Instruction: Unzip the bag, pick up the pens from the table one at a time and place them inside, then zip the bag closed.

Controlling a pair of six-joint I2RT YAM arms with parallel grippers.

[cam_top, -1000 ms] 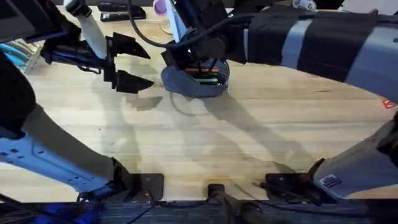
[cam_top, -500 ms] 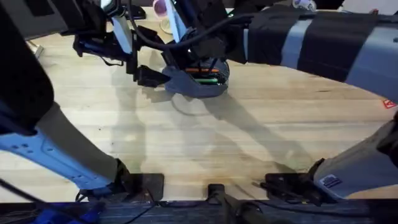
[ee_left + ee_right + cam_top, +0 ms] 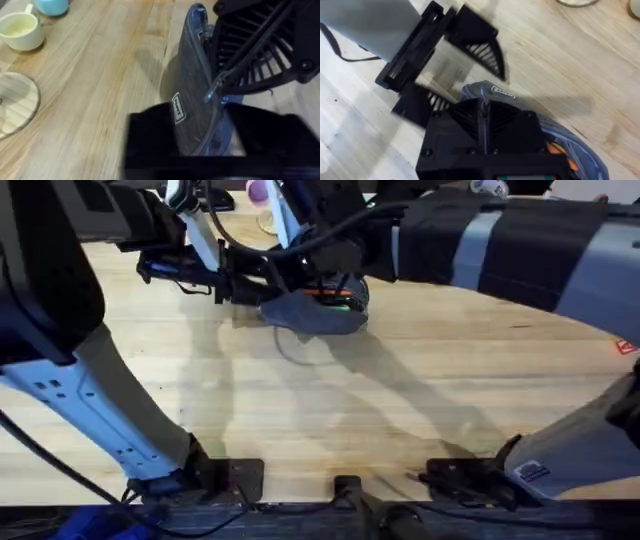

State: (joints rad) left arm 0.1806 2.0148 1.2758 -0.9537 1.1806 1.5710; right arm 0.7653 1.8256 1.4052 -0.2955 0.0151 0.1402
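Observation:
The blue-grey bag [image 3: 312, 312] lies at the back middle of the table [image 3: 330, 410], its mouth open. The pens [image 3: 330, 295] lie inside it, orange and dark, and their orange [image 3: 555, 149] also shows in the right wrist view. My right gripper [image 3: 303, 272] reaches in from the right and is shut on the bag's zip pull [image 3: 214, 91] above the pouch. My left gripper [image 3: 250, 278] is open at the bag's left end. Its two black fingers [image 3: 479, 47] stand on either side of that end [image 3: 192, 105].
A cream cup [image 3: 20, 31], a blue cup [image 3: 50, 6] and a round wooden coaster [image 3: 14, 105] stand beyond the bag's far side. A black object [image 3: 195, 200] lies at the back edge. The near half of the table is bare wood.
My left gripper has swung right from the table's left side up to the bag, and its fingers now straddle the left end. The right gripper and bag have stayed put.

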